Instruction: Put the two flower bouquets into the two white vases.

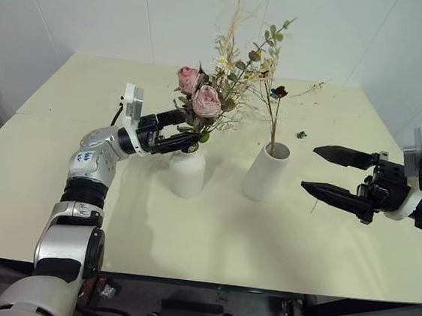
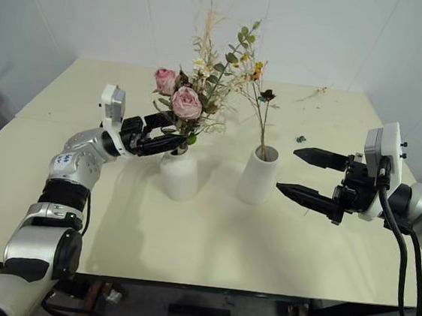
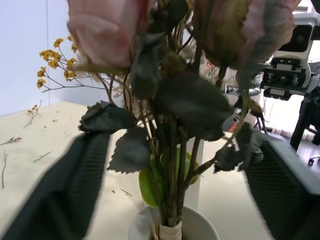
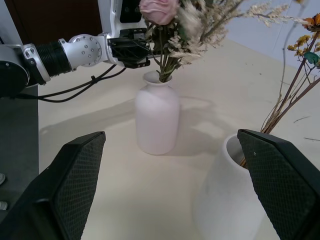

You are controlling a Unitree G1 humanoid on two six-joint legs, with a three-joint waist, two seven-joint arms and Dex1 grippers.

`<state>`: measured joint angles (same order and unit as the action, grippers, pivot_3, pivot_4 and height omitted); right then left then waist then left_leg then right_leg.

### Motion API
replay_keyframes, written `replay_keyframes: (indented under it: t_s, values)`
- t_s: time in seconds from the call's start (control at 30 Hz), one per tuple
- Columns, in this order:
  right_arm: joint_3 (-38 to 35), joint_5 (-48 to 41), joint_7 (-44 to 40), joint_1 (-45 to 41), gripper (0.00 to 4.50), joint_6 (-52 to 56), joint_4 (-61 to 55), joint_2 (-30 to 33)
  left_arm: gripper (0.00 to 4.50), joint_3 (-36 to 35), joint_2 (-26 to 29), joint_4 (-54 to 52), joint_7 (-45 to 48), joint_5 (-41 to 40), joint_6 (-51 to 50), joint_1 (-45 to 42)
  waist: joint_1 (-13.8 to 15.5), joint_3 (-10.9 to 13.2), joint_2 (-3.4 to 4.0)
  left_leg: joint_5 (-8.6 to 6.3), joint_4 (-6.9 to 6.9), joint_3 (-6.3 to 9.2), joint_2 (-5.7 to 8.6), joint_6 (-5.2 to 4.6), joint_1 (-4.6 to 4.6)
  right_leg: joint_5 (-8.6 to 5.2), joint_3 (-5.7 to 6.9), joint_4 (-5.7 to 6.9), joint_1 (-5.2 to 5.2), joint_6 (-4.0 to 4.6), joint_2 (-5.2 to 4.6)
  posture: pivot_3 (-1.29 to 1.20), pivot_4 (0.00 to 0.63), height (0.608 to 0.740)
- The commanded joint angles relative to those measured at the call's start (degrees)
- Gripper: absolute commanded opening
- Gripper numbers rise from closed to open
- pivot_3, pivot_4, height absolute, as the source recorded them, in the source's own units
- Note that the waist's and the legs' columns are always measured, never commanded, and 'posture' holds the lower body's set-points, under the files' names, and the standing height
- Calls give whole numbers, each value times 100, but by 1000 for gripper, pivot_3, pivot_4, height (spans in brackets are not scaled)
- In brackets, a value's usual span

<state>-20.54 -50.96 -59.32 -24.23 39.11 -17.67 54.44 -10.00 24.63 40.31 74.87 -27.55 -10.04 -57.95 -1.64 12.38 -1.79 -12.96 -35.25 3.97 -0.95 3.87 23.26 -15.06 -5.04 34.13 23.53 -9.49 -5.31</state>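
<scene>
The bunch of pink roses (image 1: 202, 97) stands in the rounded, narrow-necked white vase (image 1: 186, 174), its tied stem end down in the mouth (image 3: 170, 232). My left gripper (image 1: 192, 124) is open around the stems just above the vase's neck, fingers (image 3: 70, 190) apart on either side and not pressing them. The thin sprig of yellow-orange flowers (image 1: 269, 70) stands in the taller cylinder vase (image 1: 266, 175). To the right of that vase my right gripper (image 1: 309, 167) hangs open and holds nothing, pointing at both vases (image 4: 157, 120).
The two vases stand close together mid-table on the pale table (image 1: 210, 241). Loose twig scraps (image 1: 313, 86) and a small dark bit (image 1: 302, 134) lie at the far right. White walls rise behind the table.
</scene>
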Motion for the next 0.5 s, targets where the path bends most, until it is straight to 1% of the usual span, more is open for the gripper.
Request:
replay_keyframes:
  t_s: [0.03, 0.2, 0.43, 0.5]
  values:
    - [-119, -61, -1, -36, 4500, -67, -108, 10, 4456, 105, 396, -357, 145, 225, 153, -79, -11, 0, 0, 0, 1, 0, 0, 0, 0, 0, 0, 0, 1, 0, 0, 0, 150, 740]
    - [-222, -40, -42, 169, 4500, -69, -148, 55, 4456, 143, 913, -662, 330, 253, -53, 9, 5, 0, 0, 0, 2, 0, 0, 0, 0, -1, 0, 0, 1, 1, 0, 0, 150, 740]
    - [-529, 87, -294, 626, 4500, -190, -27, 263, 4456, -162, 1559, -1103, -308, 294, -314, 117, 6, 0, 1, 0, 3, 0, -1, -1, 1, -1, 0, 1, 1, 2, -1, 0, 150, 740]
    - [-678, 184, -325, 799, 4500, -252, 116, 283, 4456, -359, 1824, -939, -487, 324, -234, 220, 7, 0, 1, 0, 3, 0, -1, -1, 0, -1, 0, 2, 0, 2, -1, 0, 150, 740]
